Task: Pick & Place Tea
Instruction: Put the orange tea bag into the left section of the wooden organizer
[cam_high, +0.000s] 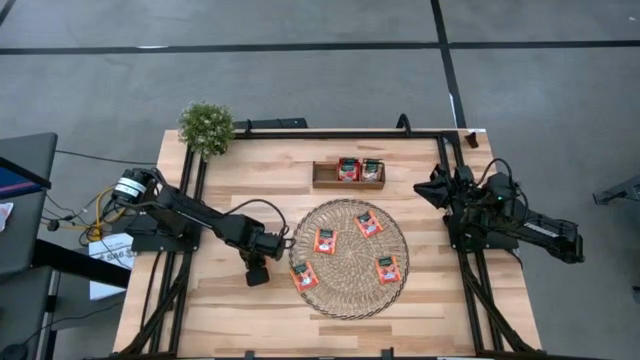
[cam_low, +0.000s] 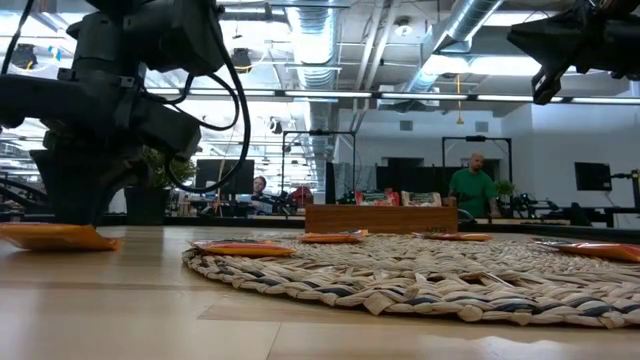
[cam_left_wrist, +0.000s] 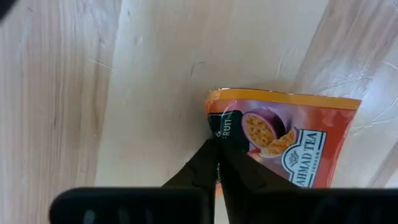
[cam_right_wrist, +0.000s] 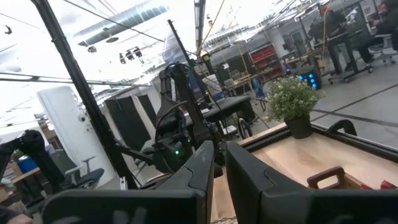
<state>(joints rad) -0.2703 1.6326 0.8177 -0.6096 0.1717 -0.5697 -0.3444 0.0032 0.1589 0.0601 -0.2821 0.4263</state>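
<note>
An orange tea sachet (cam_left_wrist: 283, 134) with a dark label lies flat on the bare wood (cam_low: 55, 237), left of the round woven mat (cam_high: 348, 290). My left gripper (cam_high: 257, 272) stands over it, pointing down, and hides it in the high view. Its fingers are shut at the sachet's edge (cam_left_wrist: 217, 149). Several more tea sachets lie on the mat (cam_high: 324, 241) (cam_high: 388, 269). Two stand in the small wooden tray (cam_high: 348, 173) at the far side. My right gripper (cam_right_wrist: 216, 163) waits folded back at the table's right edge (cam_high: 440, 190), its fingers close together with nothing between them. My left gripper has its two fingers shut on the sachet's side edge (cam_left_wrist: 214, 132), at the dark part of the label. The fingers (cam_left_wrist: 199, 165) come from above, pointing steeply down. The sachet lies flat on the table.
A small potted plant (cam_high: 207, 127) stands at the far left corner. Black frame rails run along the table's left (cam_high: 190, 200) and right (cam_high: 470, 270) sides. Bare wood lies near the front edge (cam_high: 250, 320). People and desks show in the room beyond the table (cam_low: 472, 185).
</note>
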